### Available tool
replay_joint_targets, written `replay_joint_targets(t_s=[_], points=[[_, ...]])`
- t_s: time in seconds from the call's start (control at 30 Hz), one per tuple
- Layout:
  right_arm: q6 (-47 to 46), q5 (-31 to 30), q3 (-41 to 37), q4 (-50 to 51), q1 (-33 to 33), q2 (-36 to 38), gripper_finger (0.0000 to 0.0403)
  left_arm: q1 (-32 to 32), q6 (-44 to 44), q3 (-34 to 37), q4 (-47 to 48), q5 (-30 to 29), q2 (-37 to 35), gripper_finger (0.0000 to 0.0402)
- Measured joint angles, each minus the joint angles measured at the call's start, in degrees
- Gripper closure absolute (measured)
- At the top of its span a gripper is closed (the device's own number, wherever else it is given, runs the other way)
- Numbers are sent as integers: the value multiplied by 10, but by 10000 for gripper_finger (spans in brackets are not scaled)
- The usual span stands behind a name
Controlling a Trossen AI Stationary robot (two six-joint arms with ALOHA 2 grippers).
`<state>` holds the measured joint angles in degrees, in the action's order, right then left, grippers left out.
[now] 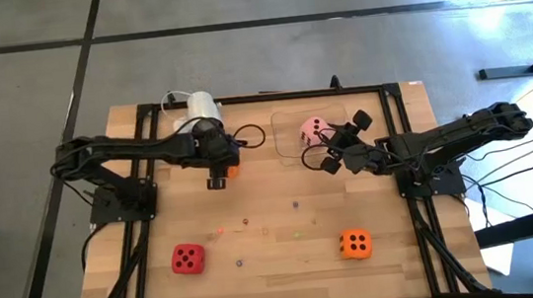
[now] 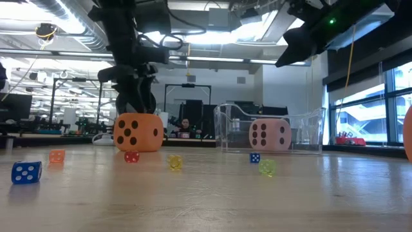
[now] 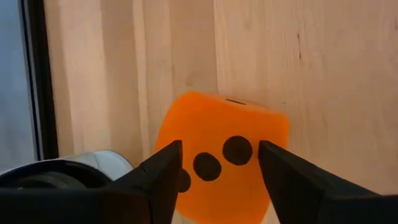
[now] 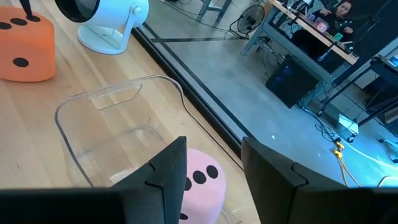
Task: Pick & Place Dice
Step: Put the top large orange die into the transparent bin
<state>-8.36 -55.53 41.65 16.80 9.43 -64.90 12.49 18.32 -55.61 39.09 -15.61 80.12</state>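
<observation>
While left gripper (image 3: 217, 162) hovers above the orange die (image 3: 224, 155), fingers apart, the cube looks soft, light: squeeze opposite flat faces. Right gripper (image 1: 328, 149) hovers, fingers apart, over the pink die (image 1: 314, 129).

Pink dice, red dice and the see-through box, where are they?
pink dice (image 1: 314, 129), high view, its top face.
red dice (image 1: 188, 258), high view, its top face.
see-through box (image 1: 286, 119), high view, its bare floor.

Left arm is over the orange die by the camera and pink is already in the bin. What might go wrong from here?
1. The left end effector is still above the orange die; a shallow grip could let it slip.
2. The white camera stands close beside that die; the arm might bump it.
3. The right end effector hangs over the clear bin, possibly in the way.
</observation>
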Motion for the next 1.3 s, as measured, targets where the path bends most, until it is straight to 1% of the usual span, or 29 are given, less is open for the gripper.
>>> replay_joint_targets(t_s=[0.17,0.3,0.43,0.5,0.7,0.87,1.0,1.17,1.3], points=[[0,0,0,0,0,0,250,-18,-33,0,27,1,-19,150],[0,0,0,0,0,0,250,-31,-77,1,72,0,-24,136],[0,0,0,0,-5,0,250,-38,-104,1,94,-44,-23,136],[0,1,0,0,-10,0,250,-41,-103,1,90,-54,-23,136],[-4,11,0,0,-15,0,250,-42,-102,1,85,-37,-23,136],[-4,11,0,0,-15,0,250,-46,-104,1,79,-39,-23,136],[-4,19,0,0,-15,0,250,-46,-102,1,67,-29,-16,136],[-3,36,0,0,-15,0,250,-46,-102,1,67,-29,19,136],[-2,40,0,0,-14,0,250,-47,-101,-1,55,-48,58,136]])
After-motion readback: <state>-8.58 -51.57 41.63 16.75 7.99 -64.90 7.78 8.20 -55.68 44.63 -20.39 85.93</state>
